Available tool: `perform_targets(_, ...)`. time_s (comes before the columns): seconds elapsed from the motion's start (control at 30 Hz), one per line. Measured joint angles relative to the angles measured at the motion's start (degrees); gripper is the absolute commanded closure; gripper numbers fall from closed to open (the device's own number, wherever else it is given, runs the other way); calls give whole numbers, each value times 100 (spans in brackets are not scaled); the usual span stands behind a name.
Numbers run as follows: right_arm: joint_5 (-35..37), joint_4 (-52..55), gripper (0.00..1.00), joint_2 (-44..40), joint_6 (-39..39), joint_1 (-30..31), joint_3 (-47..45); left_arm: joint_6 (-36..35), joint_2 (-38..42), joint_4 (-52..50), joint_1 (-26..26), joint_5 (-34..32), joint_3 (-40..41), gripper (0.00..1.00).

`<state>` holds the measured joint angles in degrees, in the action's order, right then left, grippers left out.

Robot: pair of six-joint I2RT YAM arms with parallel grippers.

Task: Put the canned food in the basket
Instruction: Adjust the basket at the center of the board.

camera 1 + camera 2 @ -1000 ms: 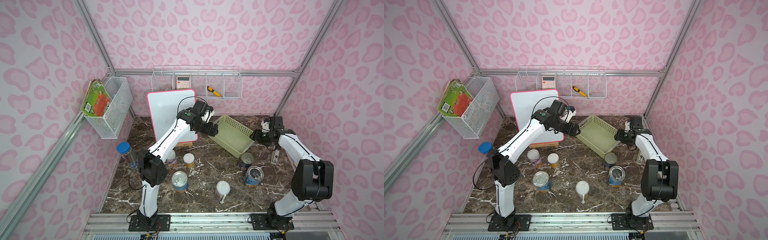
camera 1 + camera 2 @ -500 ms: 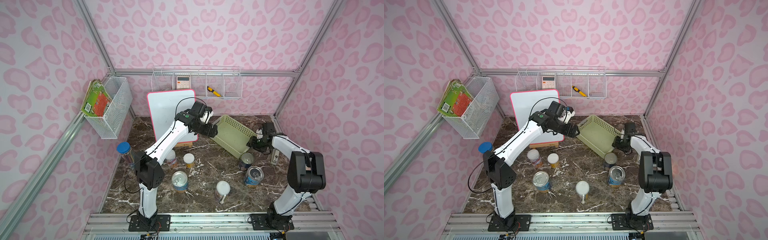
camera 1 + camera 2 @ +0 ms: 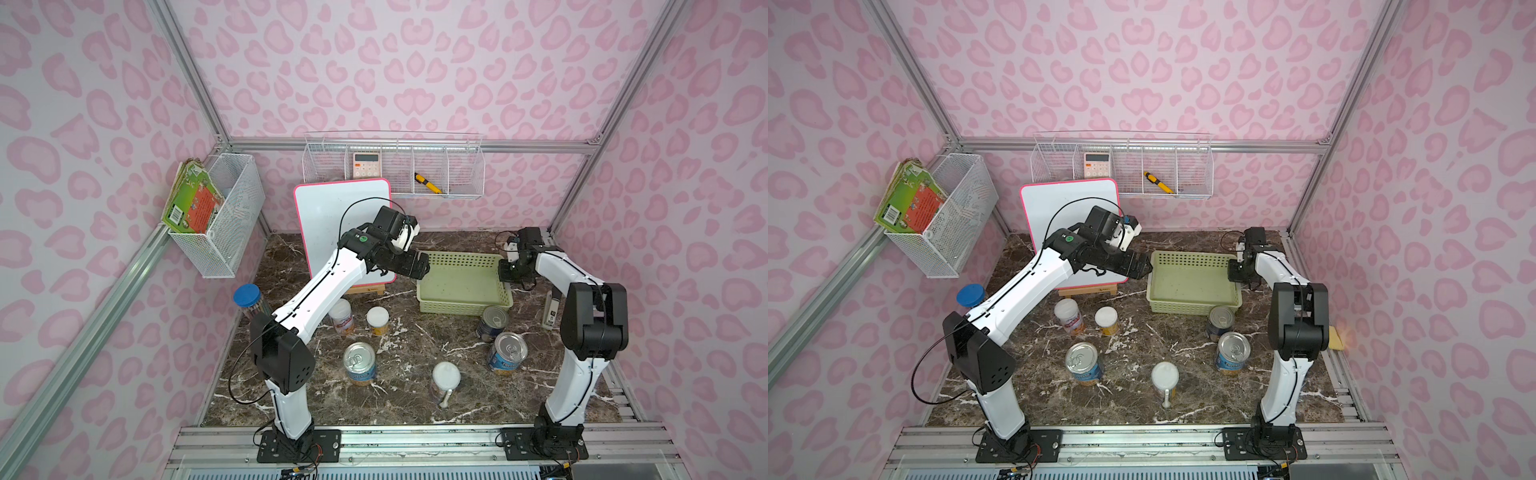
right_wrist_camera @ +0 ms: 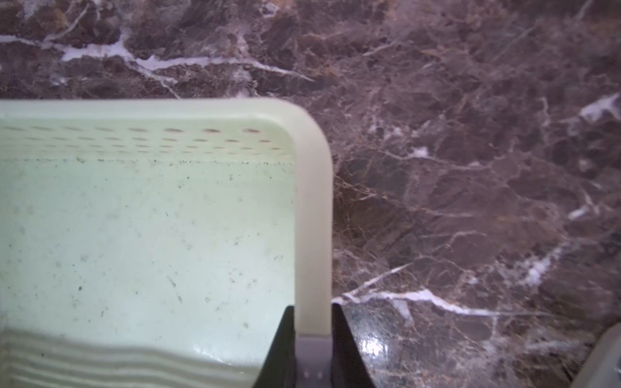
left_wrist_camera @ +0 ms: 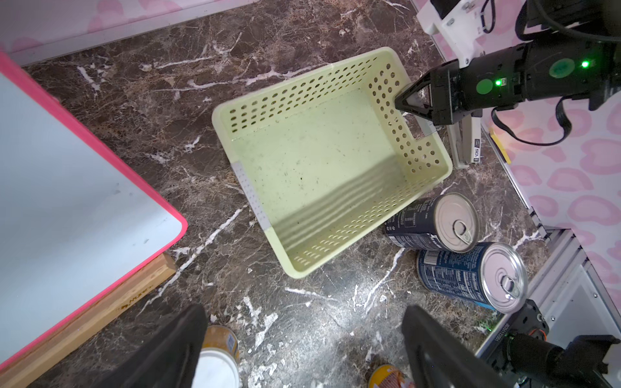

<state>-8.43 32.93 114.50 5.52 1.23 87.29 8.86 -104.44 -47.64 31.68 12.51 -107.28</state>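
Note:
The pale green basket point(image 3: 461, 286) point(image 3: 1192, 291) lies at the back right of the marble table with nothing in it. My right gripper point(image 3: 505, 272) point(image 4: 313, 309) is shut on the basket's right rim point(image 4: 314, 218). My left gripper point(image 3: 420, 266) point(image 5: 304, 315) hangs open just left of the basket, nothing between its fingers. Three blue-labelled cans with silver tops point(image 3: 359, 363) point(image 3: 508, 353) point(image 3: 493, 322) stand on the table, two of them right in front of the basket point(image 5: 437, 221) point(image 5: 477, 275). Three white-lidded cans point(image 3: 341, 316) point(image 3: 377, 320) point(image 3: 445, 380) stand in the middle.
A pink-framed whiteboard point(image 3: 343, 232) leans on a wooden stand behind my left arm. A pencil jar with a blue lid point(image 3: 247, 297) stands at the left edge. A stapler point(image 3: 550, 309) lies right of the basket. White wire baskets point(image 3: 224, 220) point(image 3: 395, 166) hang on the walls.
My right gripper has come in to the basket's right rim and closed on it. The basket has turned from a slant to square with the table. My left arm has barely moved.

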Motion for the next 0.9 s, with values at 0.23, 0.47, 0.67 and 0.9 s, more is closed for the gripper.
perform_targets(0.23, -66, 232, 79, 400, -149, 551, 459, 20, 79, 31, -2, -63, 162, 4)
perform_targets(0.47, -205, 468, 69, 280, 212, 621, 87, 44, 173, 55, -2, -101, 323, 4)
perform_targets(0.67, -293, 511, 48, -26, 385, 680, -297, 125, 219, 107, -2, -125, 409, 3)
perform_targets(0.9, -133, 474, 39, -568, 413, 551, -74, 149, 313, 186, -2, -170, 483, 0)
